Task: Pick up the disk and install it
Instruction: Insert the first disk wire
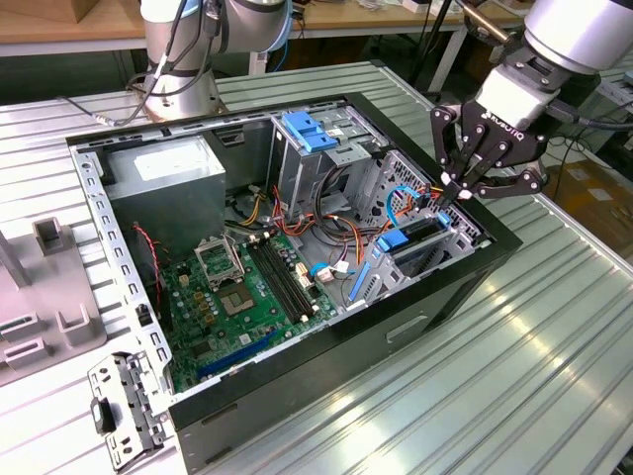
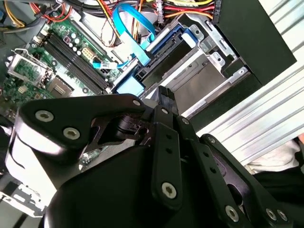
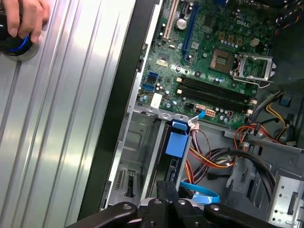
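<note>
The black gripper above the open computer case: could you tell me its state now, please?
Black gripper: closed, fingertips together at the upper end of the flat dark disk in its blue carrier; whether it grips it cannot be told.

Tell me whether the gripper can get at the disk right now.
Probably yes. The gripper hangs just above the disk, which sits in the drive bay. The cables run beside it, and none seems to cross between them.

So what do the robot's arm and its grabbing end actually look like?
The arm is rounded silver-grey metal. Its gripper is black with white lettering on the body and jointed black fingers pinned with silver bolts. A dark cable trails from its wrist.
</note>
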`<state>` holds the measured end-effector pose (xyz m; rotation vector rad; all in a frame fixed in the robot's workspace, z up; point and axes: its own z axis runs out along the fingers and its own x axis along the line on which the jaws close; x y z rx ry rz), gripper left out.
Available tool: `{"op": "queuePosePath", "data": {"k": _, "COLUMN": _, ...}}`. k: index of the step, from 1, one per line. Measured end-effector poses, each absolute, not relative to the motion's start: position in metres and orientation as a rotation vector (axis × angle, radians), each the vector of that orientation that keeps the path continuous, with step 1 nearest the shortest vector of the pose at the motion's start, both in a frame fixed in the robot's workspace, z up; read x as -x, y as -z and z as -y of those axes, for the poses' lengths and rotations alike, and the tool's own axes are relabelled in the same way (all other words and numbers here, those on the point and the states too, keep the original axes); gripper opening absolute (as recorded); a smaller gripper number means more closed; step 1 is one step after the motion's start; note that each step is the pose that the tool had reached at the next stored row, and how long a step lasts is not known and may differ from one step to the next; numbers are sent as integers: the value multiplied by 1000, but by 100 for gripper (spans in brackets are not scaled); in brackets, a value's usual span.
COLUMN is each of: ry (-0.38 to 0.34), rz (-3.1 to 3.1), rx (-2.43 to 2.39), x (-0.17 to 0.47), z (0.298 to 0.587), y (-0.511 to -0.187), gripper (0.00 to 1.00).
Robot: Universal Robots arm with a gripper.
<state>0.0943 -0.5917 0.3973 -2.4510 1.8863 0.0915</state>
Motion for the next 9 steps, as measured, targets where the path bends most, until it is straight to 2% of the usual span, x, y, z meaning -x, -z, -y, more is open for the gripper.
{"op": "queuePosePath", "data": {"k": 9, "ry": -95, "rz": -1770, "rx": 2540, "x": -94, "z": 592, "y": -397, "gripper": 11}}
